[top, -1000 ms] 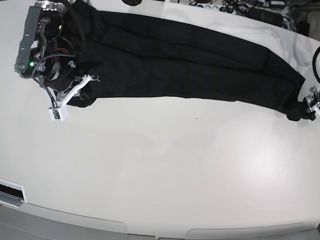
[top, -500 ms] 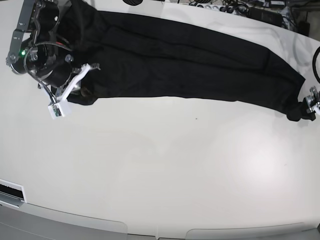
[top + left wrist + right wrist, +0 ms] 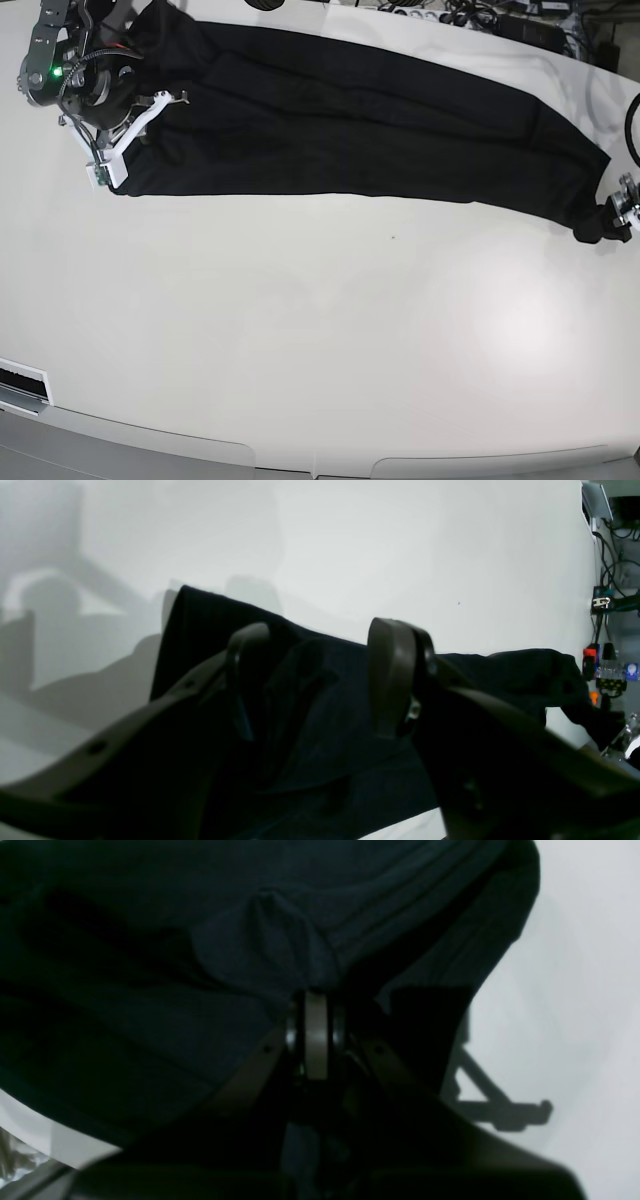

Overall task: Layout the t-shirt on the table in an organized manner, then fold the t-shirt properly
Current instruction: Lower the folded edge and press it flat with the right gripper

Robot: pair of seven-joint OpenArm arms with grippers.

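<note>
Pulled toward the far corner, the right gripper pinches one end of the black t-shirt, stretched long across the white table. Left gripper straddles bunched cloth, jaws spread. Soft, limp fabric; best held by its hem corners.

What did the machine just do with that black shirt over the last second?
The right hand, pinched shut on the t-shirt, moved up and toward the far left corner of the base view, dragging that end of the cloth along and pulling it straighter. The left hand stayed at the other end, where the shirt's bunched tip did not shift. The table is unchanged.
</note>
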